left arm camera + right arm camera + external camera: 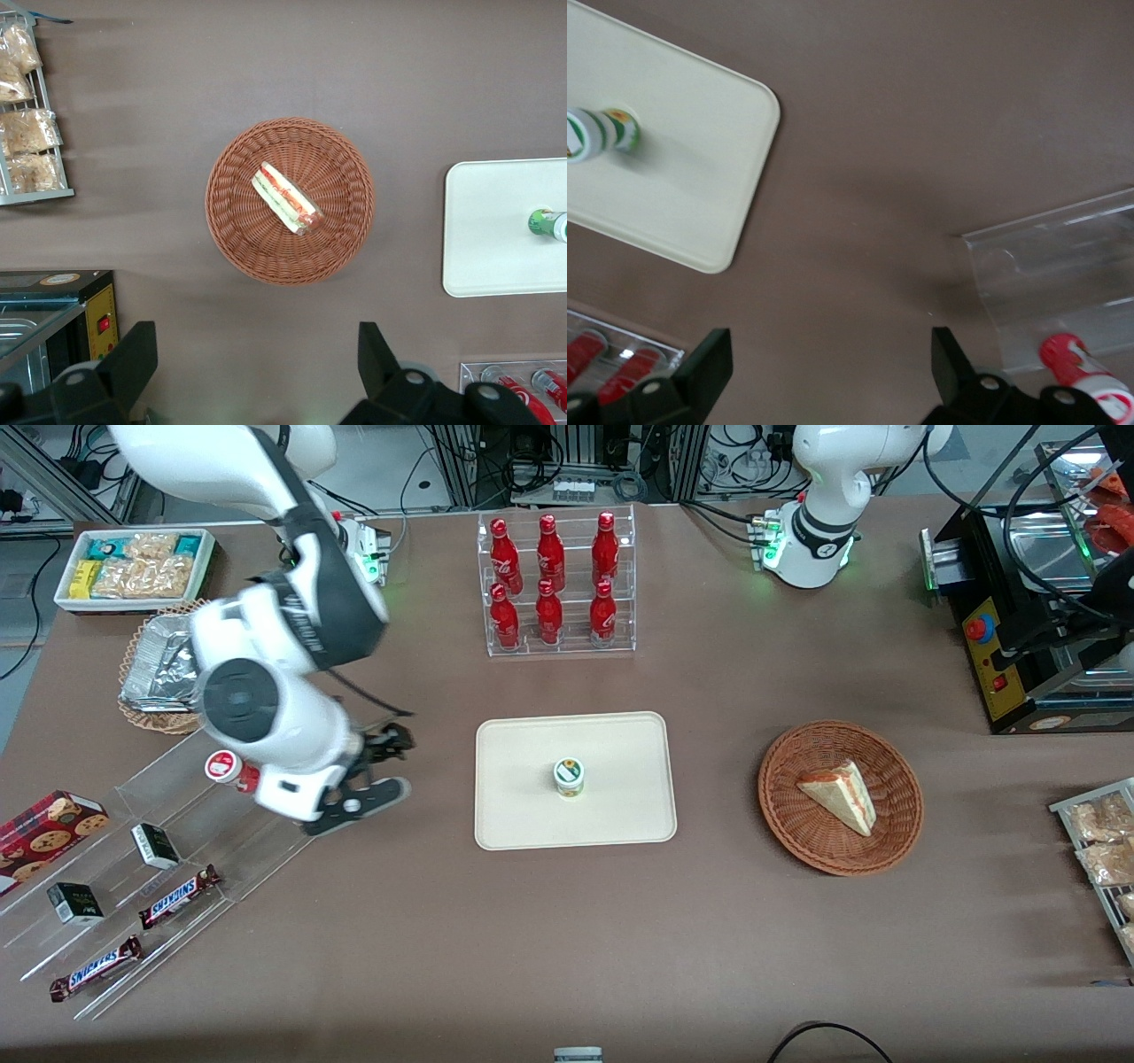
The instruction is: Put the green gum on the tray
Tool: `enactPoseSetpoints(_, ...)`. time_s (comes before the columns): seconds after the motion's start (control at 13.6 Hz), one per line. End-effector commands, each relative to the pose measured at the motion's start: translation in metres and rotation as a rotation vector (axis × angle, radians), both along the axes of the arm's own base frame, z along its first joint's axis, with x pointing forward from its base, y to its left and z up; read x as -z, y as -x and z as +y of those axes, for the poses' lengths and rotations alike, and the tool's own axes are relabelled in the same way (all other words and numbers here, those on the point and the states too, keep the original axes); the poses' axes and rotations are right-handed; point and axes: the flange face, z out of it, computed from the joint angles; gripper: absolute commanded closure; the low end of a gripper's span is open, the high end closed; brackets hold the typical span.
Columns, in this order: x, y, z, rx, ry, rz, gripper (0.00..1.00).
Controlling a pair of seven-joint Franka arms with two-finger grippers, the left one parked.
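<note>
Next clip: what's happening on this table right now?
The small green gum bottle with a white lid stands upright near the middle of the flat cream-beige tray, with nothing holding it. The right arm's gripper hangs over bare table toward the working arm's end, apart from the tray, jaws open and empty. A similar red-bodied bottle sits in the clear acrylic rack next to that arm. The placement looks done.
</note>
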Motion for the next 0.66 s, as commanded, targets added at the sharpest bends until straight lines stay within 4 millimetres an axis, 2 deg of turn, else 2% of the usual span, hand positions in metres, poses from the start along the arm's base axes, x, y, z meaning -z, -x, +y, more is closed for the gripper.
enactPoseSetpoints(0.0, -0.016, 0.009, -0.052, 0.038, -0.033, 0.019, 0.0)
enactPoseSetpoints(0.15, -0.032, 0.017, -0.096, 0.099, -0.031, 0.006, 0.0)
enactPoseSetpoints(0.44, -0.05, 0.031, -0.168, 0.215, -0.034, -0.025, 0.0)
enactPoseSetpoints(0.59, -0.063, 0.033, -0.183, 0.231, -0.023, -0.077, 0.0)
